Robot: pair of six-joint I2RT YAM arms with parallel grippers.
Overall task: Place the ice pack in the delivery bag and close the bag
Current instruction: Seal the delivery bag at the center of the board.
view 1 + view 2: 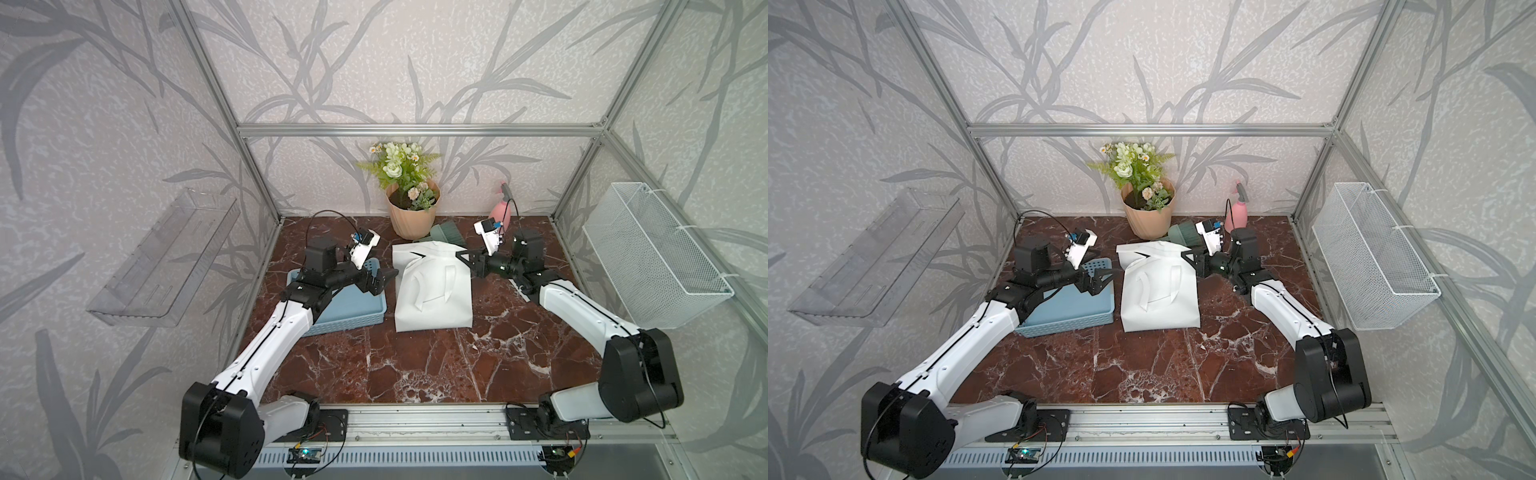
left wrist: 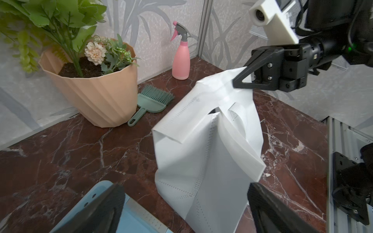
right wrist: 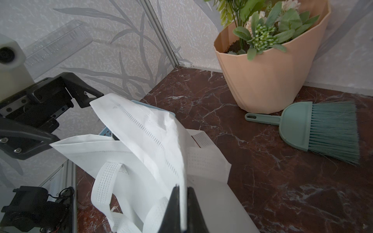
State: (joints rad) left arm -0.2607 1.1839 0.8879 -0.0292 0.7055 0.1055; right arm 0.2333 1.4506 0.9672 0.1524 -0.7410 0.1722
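One delivery bag (image 1: 432,299); one blue basket (image 1: 353,309) beside it; right jaws clenched on bag's rim; left jaws spread, empty.

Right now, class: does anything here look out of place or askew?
The white bag is held up flattened, not standing open, its rim crumpled where the right gripper pinches one corner. No ice pack is in view.

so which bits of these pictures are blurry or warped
In both top views: evenly lit and sharp, frame posts leaning outward from the wide lens. Left wrist view: left gripper's fingers are dark soft blurs, delivery bag crisp. Right wrist view: right gripper a close dark silhouette pinching bag fabric.
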